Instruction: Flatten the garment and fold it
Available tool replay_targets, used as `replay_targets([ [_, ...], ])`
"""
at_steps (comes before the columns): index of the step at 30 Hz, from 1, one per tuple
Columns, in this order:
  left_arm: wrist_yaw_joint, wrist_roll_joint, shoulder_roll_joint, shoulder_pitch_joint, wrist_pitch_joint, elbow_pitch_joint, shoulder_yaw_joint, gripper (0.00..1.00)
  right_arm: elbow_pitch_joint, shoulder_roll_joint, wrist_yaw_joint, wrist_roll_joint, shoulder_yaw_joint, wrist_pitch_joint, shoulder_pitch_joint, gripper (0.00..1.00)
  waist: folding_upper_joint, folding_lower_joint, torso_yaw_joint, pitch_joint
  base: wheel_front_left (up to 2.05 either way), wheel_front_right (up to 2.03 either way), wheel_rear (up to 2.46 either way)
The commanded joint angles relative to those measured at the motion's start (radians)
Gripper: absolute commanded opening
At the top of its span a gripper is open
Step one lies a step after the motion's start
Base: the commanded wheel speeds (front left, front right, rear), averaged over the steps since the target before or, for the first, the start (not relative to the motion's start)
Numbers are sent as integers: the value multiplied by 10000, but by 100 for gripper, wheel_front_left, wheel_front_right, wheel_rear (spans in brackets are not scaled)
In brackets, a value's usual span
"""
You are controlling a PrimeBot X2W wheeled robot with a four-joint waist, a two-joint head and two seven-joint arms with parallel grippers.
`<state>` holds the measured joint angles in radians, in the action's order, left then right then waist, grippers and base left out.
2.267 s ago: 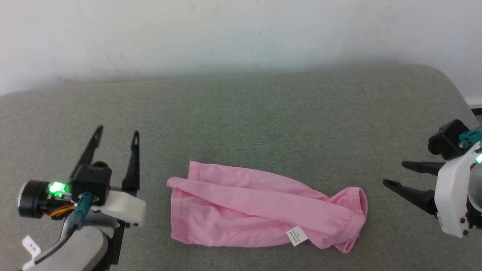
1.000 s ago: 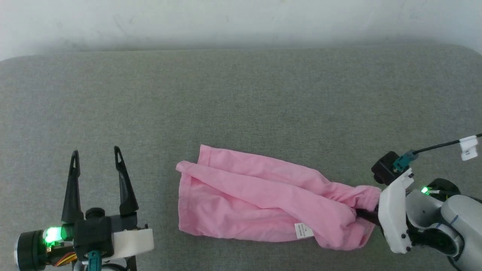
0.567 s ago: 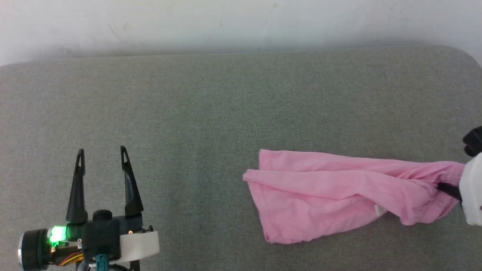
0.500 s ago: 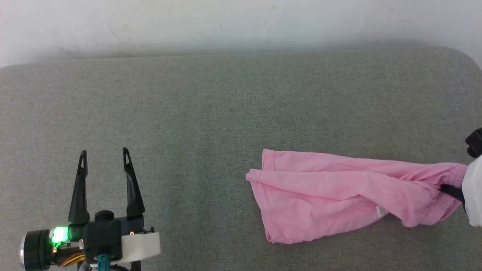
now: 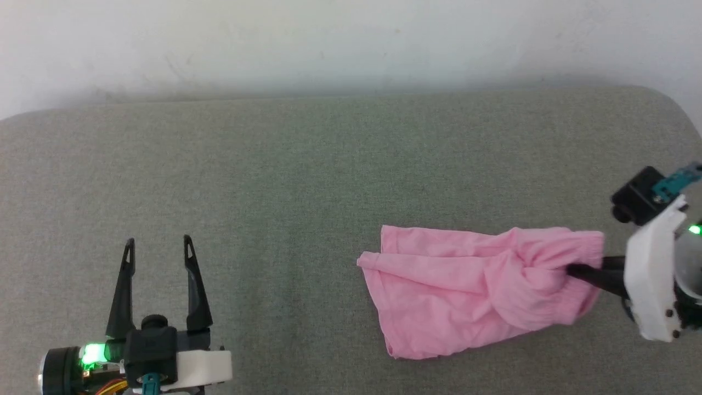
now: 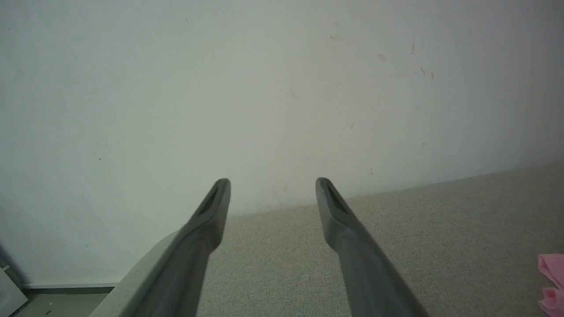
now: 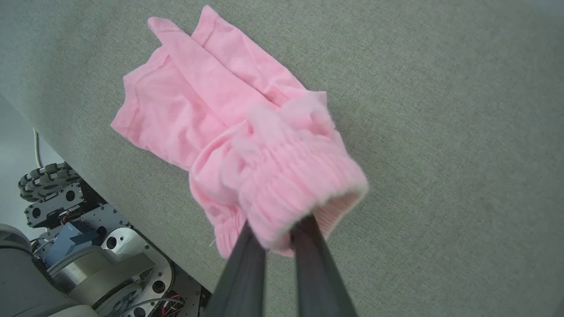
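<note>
The pink shorts (image 5: 466,291) lie bunched on the grey cushion (image 5: 307,175) at the right, legs pointing left. My right gripper (image 5: 570,270) is shut on the gathered waistband (image 7: 295,185), whose folds cover the fingertips; in the right wrist view the shorts (image 7: 211,101) trail away toward the upper left. The white label is hidden. My left gripper (image 5: 159,249) stands open at the lower left, far from the cloth, and its fingers (image 6: 211,211) hold nothing. A pink edge of the shorts (image 6: 551,281) peeks in at the lower right of the left wrist view.
A pale wall (image 5: 351,44) runs behind the cushion's back edge. The cushion's rounded right corner (image 5: 672,107) lies close to my right arm. The robot's wheeled base (image 7: 66,237) shows below the cushion's near edge in the right wrist view.
My right gripper took hold of the waistband and dragged the shorts to the right. Since then it has come back left, bunching the waistband end over the legs. The left gripper stays open.
</note>
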<state>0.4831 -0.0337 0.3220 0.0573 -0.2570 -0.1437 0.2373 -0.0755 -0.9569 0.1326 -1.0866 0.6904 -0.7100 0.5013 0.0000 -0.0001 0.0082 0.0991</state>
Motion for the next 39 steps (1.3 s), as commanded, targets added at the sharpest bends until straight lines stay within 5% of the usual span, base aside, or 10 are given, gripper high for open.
replay_targets([
  [1, -85, 118, -83, 7, -47, 7, -20, 100, -235, 238, -19, -85, 43, -103, 204, 0, 0, 1, 82, 107, 0, 0, 0],
  [7, -164, 242, -281, -303, -47, 29, 97, 100, -412, 1460, -19, 476, 672, -645, 1185, 0, 0, 1, 398, 537, 0, 0, 0],
  [16, -180, 320, -465, -943, -47, 145, 200, 100, 1709, 3615, -19, 1264, 2397, -777, 2663, 0, 0, 1, 890, 1269, 0, 0, 0],
  [26, -56, 313, -577, -1153, -47, 326, 248, 100, 3442, 4018, -19, 1445, 4389, -31, 3063, 0, 0, 1, 980, 1421, 0, 0, 0],
  [27, -36, 296, -555, -1094, -47, 353, 210, 100, 3404, 3967, -19, 1426, 4470, 179, 3138, 31, 0, 1, 923, 1335, 0, 0, 0],
  [28, -23, 276, -526, -1023, -47, 382, 168, 100, 3311, 3897, -19, 1395, 4522, 414, 3215, 100, 0, 1, 860, 1241, 0, 0, 0],
  [39, -67, 199, -276, -444, -47, 332, -183, 100, 1020, 2365, -19, 1266, 3182, 3719, 3469, 100, 0, 1, 17, 263, 0, 0, 0],
])
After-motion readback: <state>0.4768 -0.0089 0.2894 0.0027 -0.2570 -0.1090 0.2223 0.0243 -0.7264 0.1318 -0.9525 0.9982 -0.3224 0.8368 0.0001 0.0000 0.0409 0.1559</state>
